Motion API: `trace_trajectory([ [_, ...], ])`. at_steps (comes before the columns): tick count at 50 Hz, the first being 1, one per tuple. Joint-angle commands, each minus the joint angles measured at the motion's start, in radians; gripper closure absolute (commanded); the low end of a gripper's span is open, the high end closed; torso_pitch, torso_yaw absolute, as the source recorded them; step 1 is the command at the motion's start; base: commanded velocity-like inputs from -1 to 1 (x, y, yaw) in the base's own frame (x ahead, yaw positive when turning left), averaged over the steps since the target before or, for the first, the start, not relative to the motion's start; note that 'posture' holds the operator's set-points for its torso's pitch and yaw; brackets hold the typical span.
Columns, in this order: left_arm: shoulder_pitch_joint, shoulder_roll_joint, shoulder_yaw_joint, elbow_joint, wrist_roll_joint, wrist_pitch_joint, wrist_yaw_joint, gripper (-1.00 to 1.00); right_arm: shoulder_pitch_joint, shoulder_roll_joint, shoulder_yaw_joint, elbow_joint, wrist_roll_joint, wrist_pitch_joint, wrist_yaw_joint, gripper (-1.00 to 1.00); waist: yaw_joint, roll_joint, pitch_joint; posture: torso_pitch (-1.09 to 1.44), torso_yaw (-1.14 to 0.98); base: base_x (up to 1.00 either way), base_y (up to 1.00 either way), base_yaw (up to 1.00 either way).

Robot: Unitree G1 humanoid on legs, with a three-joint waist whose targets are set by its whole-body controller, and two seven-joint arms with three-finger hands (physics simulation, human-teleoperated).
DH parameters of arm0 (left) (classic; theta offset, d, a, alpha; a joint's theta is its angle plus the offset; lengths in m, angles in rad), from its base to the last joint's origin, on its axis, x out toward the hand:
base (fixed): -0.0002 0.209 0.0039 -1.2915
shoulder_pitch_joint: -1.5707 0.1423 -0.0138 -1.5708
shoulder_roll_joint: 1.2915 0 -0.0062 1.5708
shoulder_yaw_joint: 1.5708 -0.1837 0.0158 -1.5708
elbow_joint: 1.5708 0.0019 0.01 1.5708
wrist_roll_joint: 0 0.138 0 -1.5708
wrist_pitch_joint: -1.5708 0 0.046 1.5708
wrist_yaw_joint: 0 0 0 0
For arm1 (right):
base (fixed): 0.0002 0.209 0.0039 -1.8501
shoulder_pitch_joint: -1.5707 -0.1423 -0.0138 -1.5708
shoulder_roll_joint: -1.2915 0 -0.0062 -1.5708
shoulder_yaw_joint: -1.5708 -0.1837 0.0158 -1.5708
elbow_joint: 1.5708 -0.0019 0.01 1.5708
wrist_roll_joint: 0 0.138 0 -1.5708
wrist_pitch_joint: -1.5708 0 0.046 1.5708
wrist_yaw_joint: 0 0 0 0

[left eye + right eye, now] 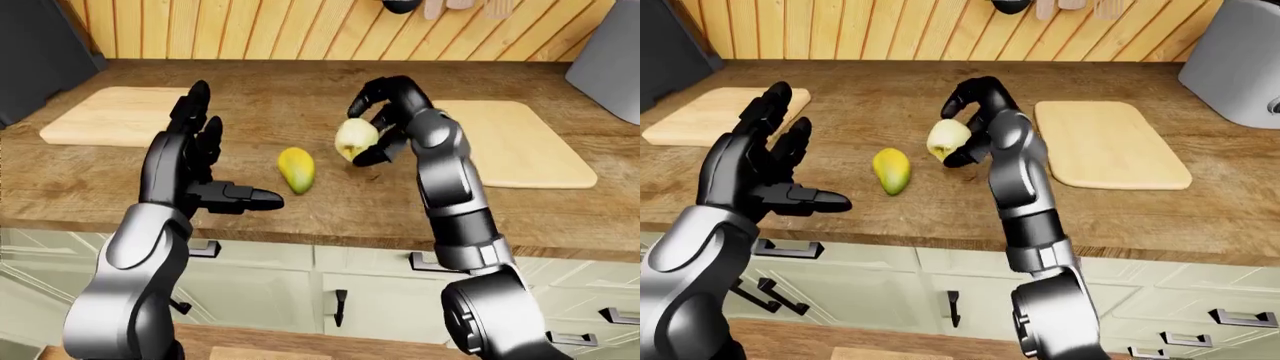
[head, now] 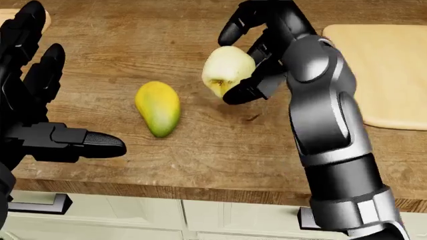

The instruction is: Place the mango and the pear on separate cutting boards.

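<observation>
A pale yellow-green pear (image 2: 224,70) is held in my right hand (image 2: 232,64), whose fingers curl over its top while the thumb presses under it. It looks raised slightly off the wooden counter (image 2: 200,145). To the pear's left a yellow-green mango (image 2: 157,107) lies on the counter, untouched. My left hand (image 2: 66,90) hovers open to the left of the mango, fingers spread upward and thumb pointing right. A light cutting board (image 1: 510,142) lies right of my right arm. A second board (image 1: 115,116) lies at the left, past my left hand.
The counter's near edge runs above cream drawers with dark handles (image 1: 340,304). A grey appliance (image 1: 1240,67) stands at the top right. A dark block (image 1: 40,52) stands at the top left. Wooden slat wall (image 1: 300,30) bounds the counter at the top.
</observation>
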Motion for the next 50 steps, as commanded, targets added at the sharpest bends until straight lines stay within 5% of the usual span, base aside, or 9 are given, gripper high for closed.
trace_trajectory([
  [1, -0.037, 0.01, -0.004, -0.029, -0.002, -0.016, 0.006, -1.0, -0.045, -0.022, -0.019, -0.138, -0.003, 0.051, 0.028, 1.0, -0.001, 0.0, -0.033, 0.0, 0.0, 0.0, 0.0, 0.0],
  [6, -0.188, 0.091, -0.036, -0.005, 0.009, 0.061, -0.04, -1.0, -0.052, -0.054, -0.028, -0.291, 0.0, 0.155, 0.083, 1.0, 0.0, -0.002, -0.029, 0.0, 0.0, 0.0, 0.0, 0.0],
  [11, -0.437, 0.248, -0.109, 0.02, 0.105, 0.056, -0.218, -1.0, -0.056, -0.088, -0.043, -0.364, 0.004, 0.206, 0.116, 1.0, -0.002, -0.007, -0.022, 0.0, 0.0, 0.0, 0.0, 0.0],
  [16, -0.407, 0.233, -0.202, 0.198, 0.387, -0.275, -0.39, -1.0, -0.051, -0.154, -0.067, -0.465, -0.01, 0.29, 0.171, 1.0, 0.005, -0.01, -0.012, 0.0, 0.0, 0.0, 0.0, 0.0],
  [20, -0.42, 0.2, -0.214, 0.306, 0.613, -0.574, -0.552, -1.0, -0.05, -0.18, -0.079, -0.513, -0.008, 0.325, 0.194, 1.0, 0.008, -0.01, -0.016, 0.0, 0.0, 0.0, 0.0, 0.0],
  [28, -0.489, 0.124, -0.16, 0.486, 0.657, -0.87, -0.836, -1.0, -0.04, -0.178, -0.073, -0.514, 0.002, 0.321, 0.185, 1.0, 0.004, -0.026, -0.016, 0.0, 0.0, 0.0, 0.0, 0.0],
  [38, -0.487, 0.107, -0.169, 0.755, 0.768, -1.206, -0.817, -1.0, -0.009, -0.198, -0.083, -0.547, 0.008, 0.331, 0.196, 1.0, 0.009, -0.027, -0.023, 0.0, 0.0, 0.0, 0.0, 0.0],
  [50, -0.551, 0.079, -0.178, 0.887, 0.836, -1.273, -0.839, -1.0, 0.027, -0.189, -0.088, -0.558, 0.017, 0.321, 0.181, 1.0, 0.007, -0.032, -0.022, 0.0, 0.0, 0.0, 0.0, 0.0],
])
